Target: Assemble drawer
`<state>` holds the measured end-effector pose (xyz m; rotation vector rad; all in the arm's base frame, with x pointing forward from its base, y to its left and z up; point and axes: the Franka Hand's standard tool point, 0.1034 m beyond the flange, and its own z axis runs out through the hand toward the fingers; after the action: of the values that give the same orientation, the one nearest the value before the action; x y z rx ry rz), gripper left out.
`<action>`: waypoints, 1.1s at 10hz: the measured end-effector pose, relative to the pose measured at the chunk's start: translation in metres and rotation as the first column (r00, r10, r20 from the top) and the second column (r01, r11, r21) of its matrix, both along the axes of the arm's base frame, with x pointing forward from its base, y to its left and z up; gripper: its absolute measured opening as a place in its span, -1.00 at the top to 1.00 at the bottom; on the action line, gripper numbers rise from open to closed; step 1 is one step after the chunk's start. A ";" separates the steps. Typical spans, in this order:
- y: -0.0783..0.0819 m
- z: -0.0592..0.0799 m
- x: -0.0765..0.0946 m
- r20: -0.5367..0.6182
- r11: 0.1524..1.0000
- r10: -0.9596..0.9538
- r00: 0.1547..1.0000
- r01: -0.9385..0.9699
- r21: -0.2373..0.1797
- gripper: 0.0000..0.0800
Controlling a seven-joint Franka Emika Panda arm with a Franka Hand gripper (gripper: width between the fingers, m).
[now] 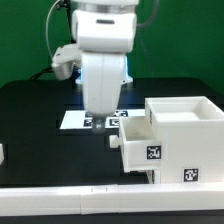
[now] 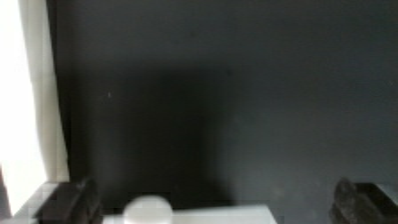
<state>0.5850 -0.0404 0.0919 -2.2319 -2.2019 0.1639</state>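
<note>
The white cube-shaped housing (image 1: 185, 130) stands on the black table at the exterior view's right, with tags on its near side. A small white tray (image 1: 136, 146) sits partly pushed into its left side, and its knob (image 1: 113, 141) sticks out to the left. My gripper (image 1: 99, 119) hangs just left of and behind that knob, empty. In the wrist view the gripper (image 2: 217, 204) is open, its dark fingers (image 2: 68, 202) wide apart. The round knob (image 2: 146, 211) and the tray's edge (image 2: 222, 215) lie between them at the picture's border.
The marker board (image 1: 80, 120) lies flat on the table behind the gripper. A small white part (image 1: 2, 153) shows at the exterior view's left edge, cut off. A white strip (image 2: 18, 100) runs along one side of the wrist view.
</note>
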 end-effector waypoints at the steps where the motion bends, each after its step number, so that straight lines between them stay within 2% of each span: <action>1: -0.006 -0.008 0.001 -0.008 1.000 0.002 1.000 -0.002 0.003 -0.62; 2: -0.008 -0.016 -0.002 -0.020 1.000 -0.001 1.000 0.001 0.005 -0.62; 5: 0.003 -0.029 -0.015 -0.028 1.000 -0.001 1.000 0.001 0.014 -0.62; 8: 0.036 -0.023 -0.022 -0.008 0.999 -0.029 1.000 0.030 0.020 -0.62; 10: 0.060 -0.018 -0.021 0.004 0.998 -0.054 0.999 0.053 0.022 -0.62; 11: 0.060 -0.017 -0.021 0.006 0.997 -0.068 0.998 0.068 0.020 -0.62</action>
<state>0.5638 0.0199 0.0752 -2.2967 -2.1172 0.1330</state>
